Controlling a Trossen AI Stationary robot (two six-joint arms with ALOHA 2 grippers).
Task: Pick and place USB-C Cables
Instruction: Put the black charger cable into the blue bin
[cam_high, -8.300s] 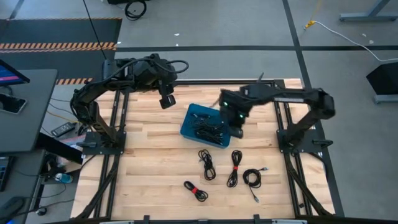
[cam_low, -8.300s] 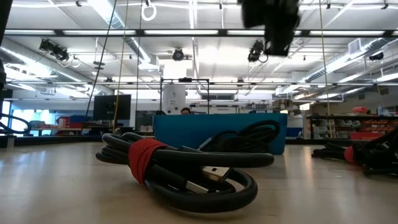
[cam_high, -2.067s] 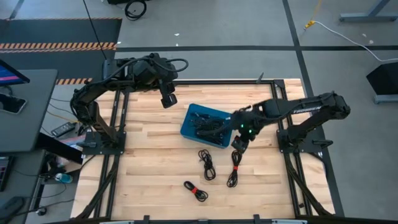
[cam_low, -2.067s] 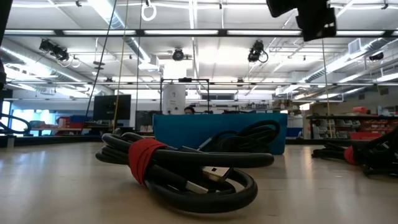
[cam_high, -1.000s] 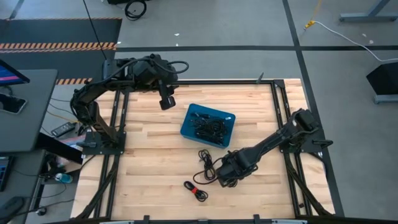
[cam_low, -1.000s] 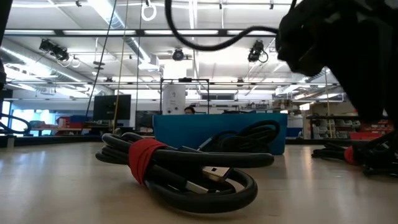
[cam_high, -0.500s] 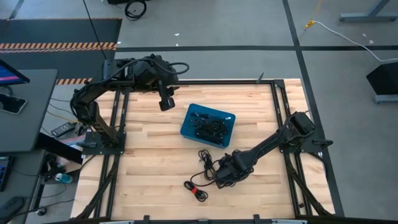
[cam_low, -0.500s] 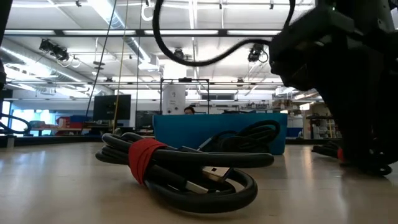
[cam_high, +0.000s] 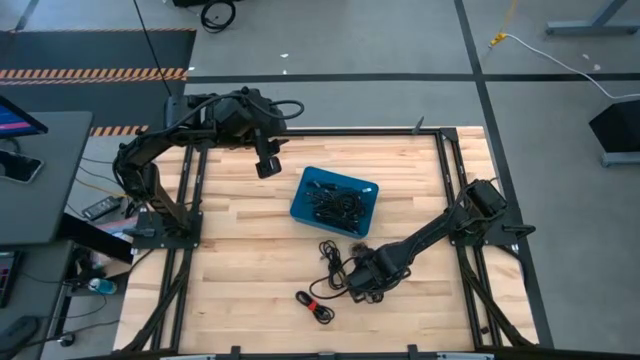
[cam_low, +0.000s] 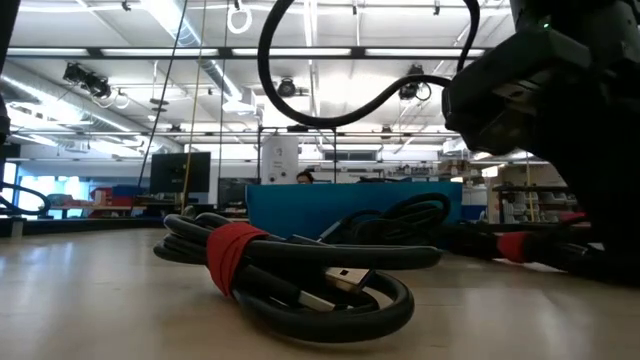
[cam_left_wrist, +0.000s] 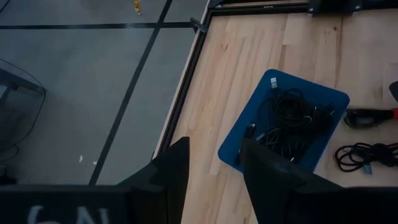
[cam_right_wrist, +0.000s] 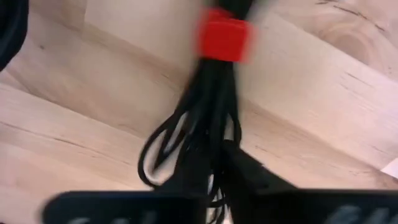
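Right gripper (cam_high: 362, 283) is closed on a red-tied USB-C cable (cam_right_wrist: 214, 118) on the wooden table (cam_high: 240, 260), near the blue bin (cam_high: 303, 206).

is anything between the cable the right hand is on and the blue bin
Nothing visible blocks it. The right hand is shut on the red-tied cable, and only bare table lies between it and the blue bin. Another loose cable lies beside that path.

Note even, bright overhead lighting; ceiling strip lights (cam_low: 200, 52) glare in low view. Shadows on counter (cam_high: 240, 260) soft. Expect motion blur on red-tied cable (cam_right_wrist: 217, 93) in right wrist view; near arm unfocused.
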